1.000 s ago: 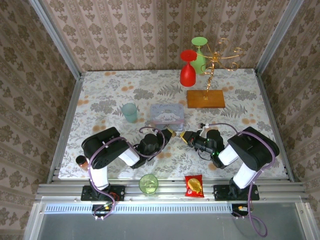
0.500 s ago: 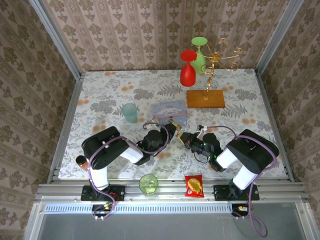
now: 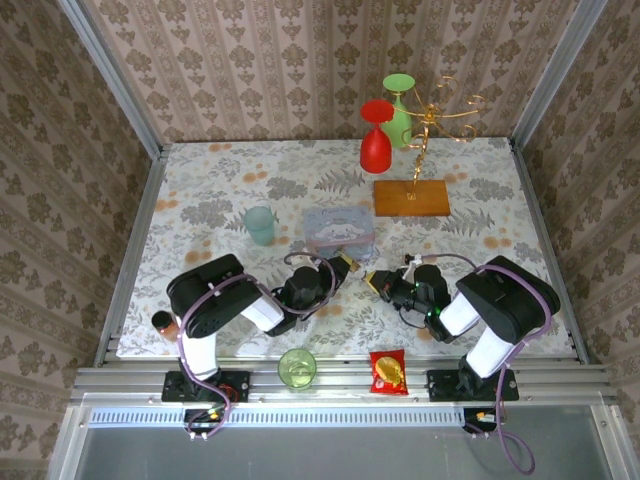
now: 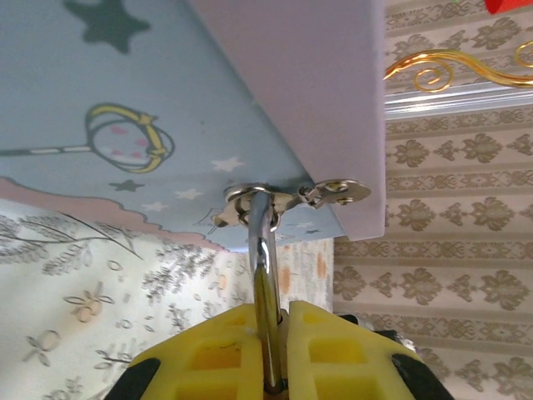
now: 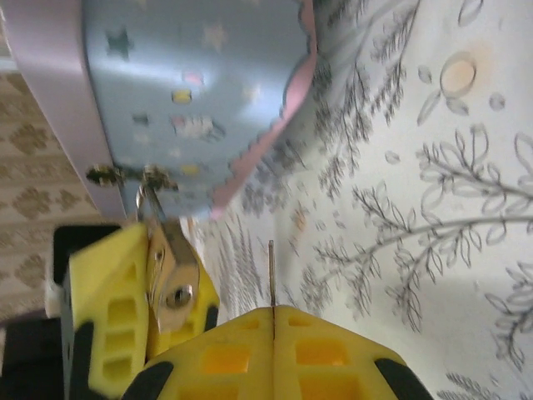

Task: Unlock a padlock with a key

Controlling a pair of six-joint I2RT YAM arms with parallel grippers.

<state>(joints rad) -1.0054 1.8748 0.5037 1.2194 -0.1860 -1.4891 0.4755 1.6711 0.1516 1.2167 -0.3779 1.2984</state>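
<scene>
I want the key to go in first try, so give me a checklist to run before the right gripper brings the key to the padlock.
1. Small brass padlock clamped in the left gripper: ok.
2. Thin silvery key held in the right gripper: ok, blade pokes out between shut fingers.
3. Keyhole facing the right wrist camera: ok.
4. Key tip lined up with keyhole: not ok, blade sits beside the padlock, apart from it.
5. Silvery shackle through the hasp of the pale blue tin box: ok.
6. Blade turned to match the slot: cannot tell.
</scene>
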